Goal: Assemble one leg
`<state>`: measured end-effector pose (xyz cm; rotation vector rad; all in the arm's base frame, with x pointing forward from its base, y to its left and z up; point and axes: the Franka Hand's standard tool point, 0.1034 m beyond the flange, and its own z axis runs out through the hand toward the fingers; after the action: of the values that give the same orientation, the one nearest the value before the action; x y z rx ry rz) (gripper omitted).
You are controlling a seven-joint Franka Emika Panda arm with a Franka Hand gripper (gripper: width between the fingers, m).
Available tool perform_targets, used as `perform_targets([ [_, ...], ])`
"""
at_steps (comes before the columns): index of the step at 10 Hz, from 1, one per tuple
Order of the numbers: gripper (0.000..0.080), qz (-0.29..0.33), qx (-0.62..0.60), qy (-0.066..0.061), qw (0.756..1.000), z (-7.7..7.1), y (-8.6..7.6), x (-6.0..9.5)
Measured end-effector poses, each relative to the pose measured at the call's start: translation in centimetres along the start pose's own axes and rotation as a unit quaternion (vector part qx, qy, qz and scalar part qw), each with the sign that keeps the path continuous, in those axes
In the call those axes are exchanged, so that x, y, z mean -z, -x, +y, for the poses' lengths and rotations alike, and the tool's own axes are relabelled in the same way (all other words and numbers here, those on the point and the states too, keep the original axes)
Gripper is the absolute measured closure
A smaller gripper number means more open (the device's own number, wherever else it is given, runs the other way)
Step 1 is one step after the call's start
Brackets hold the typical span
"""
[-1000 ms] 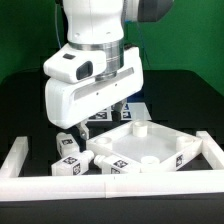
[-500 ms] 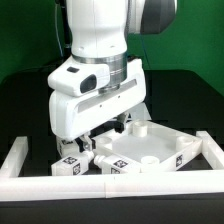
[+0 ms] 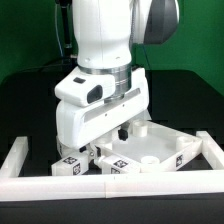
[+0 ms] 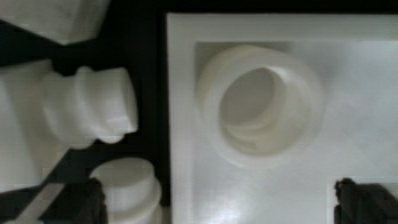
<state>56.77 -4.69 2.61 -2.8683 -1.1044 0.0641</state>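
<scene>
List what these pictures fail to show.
Fingers: only dark tips at the wrist view's edge; the white arm housing mostly hides them in the exterior view.
Chunky white plastic pegs: tags too small to read, exterior view; blurred, wrist view.
Large white square socket panel: partly behind the housing, exterior view.

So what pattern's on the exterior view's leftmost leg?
Black-and-white square tag on the white leg; exterior view.
</scene>
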Motion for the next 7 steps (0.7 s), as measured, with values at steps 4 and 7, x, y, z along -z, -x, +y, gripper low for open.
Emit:
perform_targets([
  [4,0.0556,-0.001,0.0,0.0,1.0,0.03,0.1,-0.03],
  [7,0.0748,-0.001,0.0,0.0,1.0,0.08,0.19,-0.04],
])
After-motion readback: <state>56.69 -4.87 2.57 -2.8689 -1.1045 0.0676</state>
